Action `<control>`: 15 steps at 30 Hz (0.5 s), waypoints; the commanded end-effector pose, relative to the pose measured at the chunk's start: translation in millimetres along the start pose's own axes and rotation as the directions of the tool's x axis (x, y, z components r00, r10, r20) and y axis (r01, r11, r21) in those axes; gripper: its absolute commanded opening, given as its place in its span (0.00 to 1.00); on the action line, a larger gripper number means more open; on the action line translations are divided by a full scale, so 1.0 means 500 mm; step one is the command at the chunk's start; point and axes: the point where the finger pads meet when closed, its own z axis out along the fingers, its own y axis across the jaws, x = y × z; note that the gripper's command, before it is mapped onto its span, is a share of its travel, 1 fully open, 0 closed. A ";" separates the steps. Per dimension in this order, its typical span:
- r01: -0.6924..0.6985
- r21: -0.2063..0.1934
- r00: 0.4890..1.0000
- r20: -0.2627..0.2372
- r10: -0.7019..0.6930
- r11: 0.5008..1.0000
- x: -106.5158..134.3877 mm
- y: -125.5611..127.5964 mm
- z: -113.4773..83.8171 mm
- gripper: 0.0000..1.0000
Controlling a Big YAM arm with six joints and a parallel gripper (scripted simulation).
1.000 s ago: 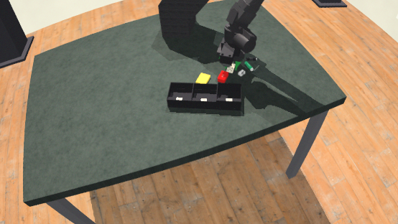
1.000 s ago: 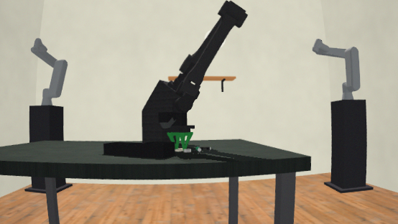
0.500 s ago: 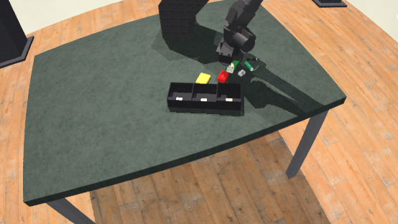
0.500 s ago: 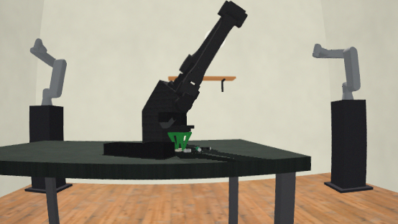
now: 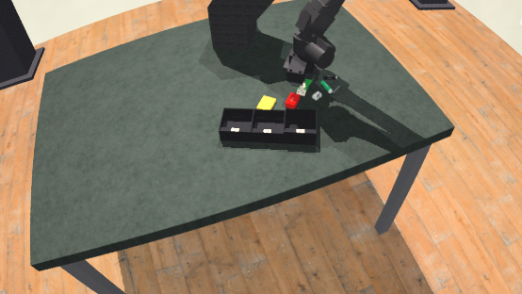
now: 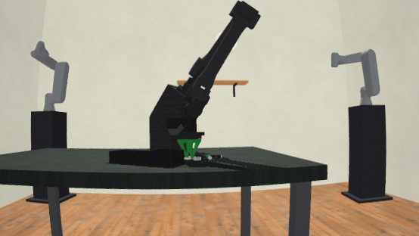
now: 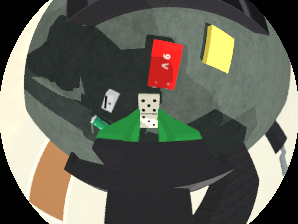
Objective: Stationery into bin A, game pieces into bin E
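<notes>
Material: ivory-white domino (image 5: pixel 301 89) (image 6: pixel 187 158) (image 7: pixel 149 106) with black pips.
Location: on the dark green tabletop (image 5: pixel 141 188) (image 6: pixel 283 166), outside the row of bins (image 5: pixel 269 138) (image 6: pixel 147 158).
Heading: long axis runs out from between the green fingers, its free end towards the red 9 V battery (image 5: pixel 292 100) (image 7: pixel 166 65).
Gripper (image 5: pixel 305 87) (image 6: pixel 190 156) (image 7: pixel 148 112): fingers drawn in close, one along each long side of the domino; whether they grip it, cannot tell.
Battery: lies just beyond the domino's free end, a narrow strip of tabletop between; long axis slightly askew to the domino's.
Yellow block (image 5: pixel 267 103) (image 7: pixel 219 49): flat, behind the middle bin in the top view, apart from the battery.
Small white block (image 5: pixel 317 95) (image 7: pixel 110 100): near the domino, on the side away from the yellow block, apart from it.
Green cylinder (image 5: pixel 326 87) (image 7: pixel 99 123): on its side, beyond the white block.
Dark slim item (image 5: pixel 330 77): beside the cylinder; kind unclear.
Bins: three joined compartments, open-topped, a white label on each; letters too small to read.
Edges: all these pieces lie well in from the table edge; widest open room on the yellow block's side.

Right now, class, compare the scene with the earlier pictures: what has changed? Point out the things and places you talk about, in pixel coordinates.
The green fingers of the hand (image 5: pixel 305 87) (image 6: pixel 190 156) (image 7: pixel 149 120) have drawn together around the domino (image 5: pixel 301 89) (image 6: pixel 187 158) (image 7: pixel 149 103); whether they grip it yet, I cannot tell. Nothing was visibly let go. The arm (image 5: pixel 315 28) (image 6: pixel 223 53), the bins (image 5: pixel 269 138) (image 6: pixel 145 158), the red block (image 5: pixel 292 100) (image 7: pixel 166 65) and the yellow block (image 5: pixel 267 103) (image 7: pixel 219 49) show no visible move.
</notes>
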 end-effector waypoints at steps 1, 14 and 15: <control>-0.003 0.000 1.000 0.007 0.003 1.000 0.000 -0.005 -0.006 0.20; -0.010 0.005 1.000 0.008 0.010 1.000 0.004 -0.021 -0.007 0.20; -0.010 0.005 1.000 0.008 0.010 1.000 0.004 -0.021 -0.007 0.20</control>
